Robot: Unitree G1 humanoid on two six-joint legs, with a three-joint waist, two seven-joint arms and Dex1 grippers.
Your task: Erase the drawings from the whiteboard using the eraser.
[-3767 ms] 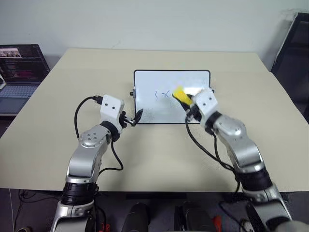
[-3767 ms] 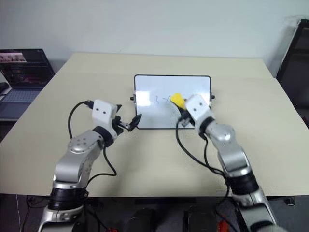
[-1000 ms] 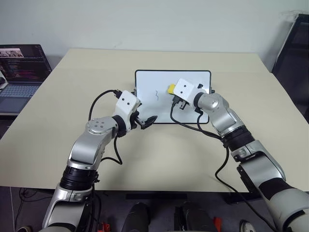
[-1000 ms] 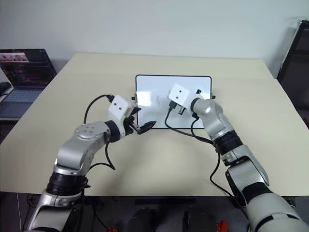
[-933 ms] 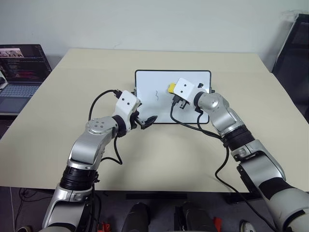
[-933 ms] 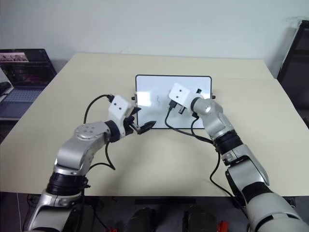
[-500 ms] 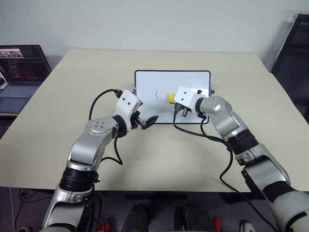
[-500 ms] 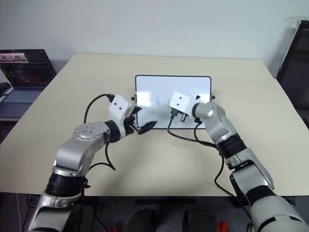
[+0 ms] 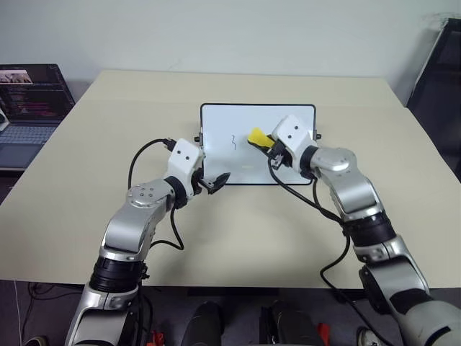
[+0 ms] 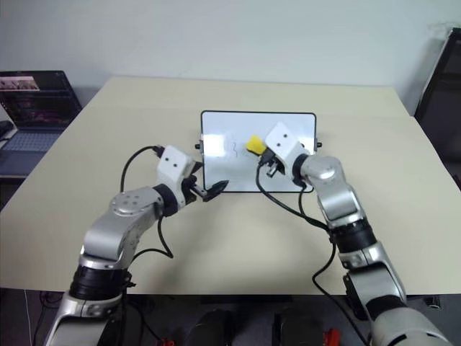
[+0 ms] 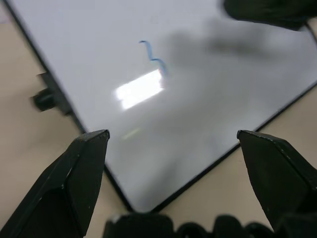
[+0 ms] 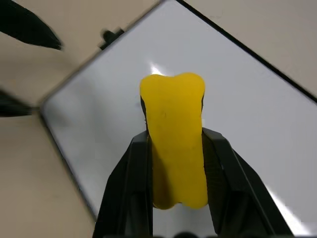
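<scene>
The whiteboard [image 9: 257, 144] stands upright toward the far middle of the bench [image 9: 238, 238], and one thin squiggle, the last of the drawings [image 9: 233, 140] that I can make out, sits on its left half. The right gripper [image 12: 174, 163] has its fingers clenched on the yellow eraser [image 9: 258, 137], pinching it by the long sides so the front end sticks out past the tips. From the head views the eraser hangs in front of the board's middle, just right of the squiggle; I can't tell whether it touches the surface.

The left gripper [image 11: 173, 144] hovers at the board's lower left corner with its fingers spread apart, grasping nothing, the corner lying between the two tips.

To my eye the work is mostly done and one pass remains. To do it well, the right arm should carry the eraser leftward onto the mark with its flat wiping face flush on the board, not on an edge, and press lightly while sweeping across the whole squiggle. The board looks glossy and light, so it may slide under the stroke; the left fingers would do well to brace that corner first. A tilted eraser would likely smear or skip the thin line.
</scene>
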